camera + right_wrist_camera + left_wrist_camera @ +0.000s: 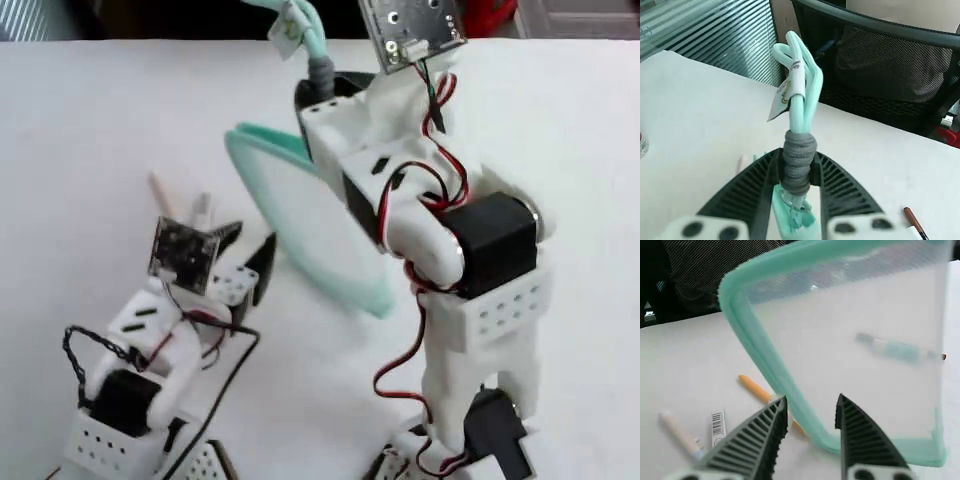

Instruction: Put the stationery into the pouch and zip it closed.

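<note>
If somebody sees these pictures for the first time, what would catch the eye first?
The green mesh pouch is held up at the middle of the table, its cord clamped in the right tool. The left tool is open by the pouch's lower corner, and an orange pencil lies on the table nearby.

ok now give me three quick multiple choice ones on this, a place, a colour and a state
1. Where does the orange pencil lie relative to the pouch? A inside it; B on the table at its edge; C in a gripper.
2. What colour is the pouch's rim? A red; B black; C mint green.
3. How is the right gripper? A shut on the pouch's cord loop; B open above the table; C shut on a pencil.
Answers: 1 B, it lies on the white tabletop by the rim. 2 C, the border is mint green. 3 A, it clamps the grey-wrapped cord.
</note>
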Robot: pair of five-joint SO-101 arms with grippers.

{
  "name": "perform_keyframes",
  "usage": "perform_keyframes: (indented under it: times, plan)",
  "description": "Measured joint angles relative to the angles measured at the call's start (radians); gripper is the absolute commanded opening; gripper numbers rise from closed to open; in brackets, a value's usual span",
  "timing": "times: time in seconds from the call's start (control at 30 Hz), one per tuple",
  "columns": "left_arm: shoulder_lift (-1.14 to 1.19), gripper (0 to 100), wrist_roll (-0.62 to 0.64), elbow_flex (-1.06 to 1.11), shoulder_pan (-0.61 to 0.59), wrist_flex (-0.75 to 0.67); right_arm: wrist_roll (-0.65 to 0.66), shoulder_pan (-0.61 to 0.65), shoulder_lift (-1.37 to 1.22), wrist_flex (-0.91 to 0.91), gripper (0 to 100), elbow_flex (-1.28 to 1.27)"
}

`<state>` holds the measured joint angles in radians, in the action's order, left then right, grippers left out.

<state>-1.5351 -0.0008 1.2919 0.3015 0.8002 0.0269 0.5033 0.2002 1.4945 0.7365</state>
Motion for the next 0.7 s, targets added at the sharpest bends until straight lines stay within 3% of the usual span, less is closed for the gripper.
perform_keyframes:
  times: [0.23, 0.53, 0.7]
  plan:
    - [-0.178, 19, 0.0, 0.038, 0.083, -0.02, -0.014, 0.075, -0.012, -0.011, 2.1, -0.009]
    - [-0.084, 19, 0.002, 0.075, 0.097, -0.117, -0.014, 0.269, -0.012, 0.052, 2.1, -0.009]
    - [-0.069, 19, 0.061, 0.038, 0.097, -0.06, -0.015, 0.288, -0.043, 0.009, 2.1, -0.009]
